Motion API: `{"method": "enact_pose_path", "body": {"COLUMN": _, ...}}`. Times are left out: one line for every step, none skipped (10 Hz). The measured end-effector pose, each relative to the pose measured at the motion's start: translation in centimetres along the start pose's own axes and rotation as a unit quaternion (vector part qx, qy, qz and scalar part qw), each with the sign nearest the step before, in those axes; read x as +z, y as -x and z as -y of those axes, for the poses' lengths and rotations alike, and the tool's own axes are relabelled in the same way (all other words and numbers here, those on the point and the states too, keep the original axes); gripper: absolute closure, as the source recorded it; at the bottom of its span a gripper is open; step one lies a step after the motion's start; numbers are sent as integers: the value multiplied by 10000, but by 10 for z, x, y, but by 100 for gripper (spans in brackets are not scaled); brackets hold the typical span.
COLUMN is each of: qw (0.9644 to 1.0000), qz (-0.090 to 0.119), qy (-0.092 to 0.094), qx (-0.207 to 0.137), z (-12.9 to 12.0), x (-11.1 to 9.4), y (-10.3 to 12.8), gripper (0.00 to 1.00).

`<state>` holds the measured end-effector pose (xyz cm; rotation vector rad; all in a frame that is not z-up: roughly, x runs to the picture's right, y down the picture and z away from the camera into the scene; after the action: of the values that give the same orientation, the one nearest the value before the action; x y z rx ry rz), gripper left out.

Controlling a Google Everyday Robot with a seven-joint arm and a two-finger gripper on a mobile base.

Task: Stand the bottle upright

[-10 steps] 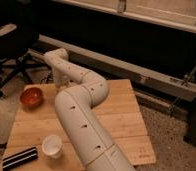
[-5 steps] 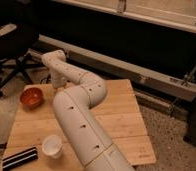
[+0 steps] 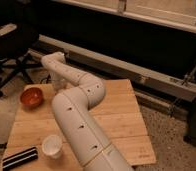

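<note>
- The arm (image 3: 78, 115) crosses the wooden tabletop (image 3: 121, 120) from its near edge toward its far-left corner, bending at an elbow over the middle.
- The end effector (image 3: 50, 78) hangs under the wrist at the far-left corner, showing only as a pale shape mostly hidden behind the arm. It is partly open, but I cannot tell whether it holds anything.
- The bottle cannot be made out. The arm covers the strip of tabletop from the near edge to the far-left corner.
- An orange bowl (image 3: 32, 96) sits upright by the left edge, apart from the arm.
- A white cup (image 3: 52, 146) stands mouth up near the near-left corner, just beside the arm.
- A black box (image 3: 20, 157) lies flat at the near-left corner, next to the cup.
- A chair (image 3: 13, 60) stands on the floor beyond the far-left corner.
</note>
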<state>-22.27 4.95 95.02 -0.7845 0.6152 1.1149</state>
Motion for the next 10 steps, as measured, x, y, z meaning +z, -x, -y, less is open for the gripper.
{"method": "enact_pose_path", "body": {"qw": 10000, "qz": -25, "qy": -9, "qx": -1, "z": 1, "x": 2, "y": 0, "gripper": 39}}
{"method": "enact_pose_path", "body": {"qw": 10000, "qz": -42, "qy": -10, "qx": -5, "z": 1, "x": 3, "y": 0, "gripper": 46}}
{"method": "enact_pose_path", "body": {"qw": 10000, "qz": -63, "qy": -8, "qx": -9, "z": 1, "x": 5, "y": 0, "gripper": 56}}
{"method": "enact_pose_path", "body": {"qw": 10000, "qz": -83, "qy": -10, "qx": -12, "z": 2, "x": 6, "y": 0, "gripper": 60}}
{"method": "enact_pose_path", "body": {"qw": 9999, "qz": -102, "qy": -7, "qx": -17, "z": 2, "x": 8, "y": 0, "gripper": 60}}
{"method": "enact_pose_path", "body": {"qw": 9999, "qz": -115, "qy": -10, "qx": -22, "z": 2, "x": 9, "y": 0, "gripper": 60}}
{"method": "enact_pose_path", "body": {"qw": 9999, "qz": -124, "qy": -19, "qx": -29, "z": 1, "x": 10, "y": 0, "gripper": 60}}
{"method": "enact_pose_path", "body": {"qw": 9999, "qz": -132, "qy": -26, "qx": -34, "z": 1, "x": 10, "y": 0, "gripper": 60}}
{"method": "enact_pose_path", "body": {"qw": 9999, "qz": -122, "qy": -38, "qx": -29, "z": 2, "x": 10, "y": 1, "gripper": 60}}
{"method": "enact_pose_path", "body": {"qw": 9999, "qz": -107, "qy": -45, "qx": -20, "z": 4, "x": 9, "y": 2, "gripper": 60}}
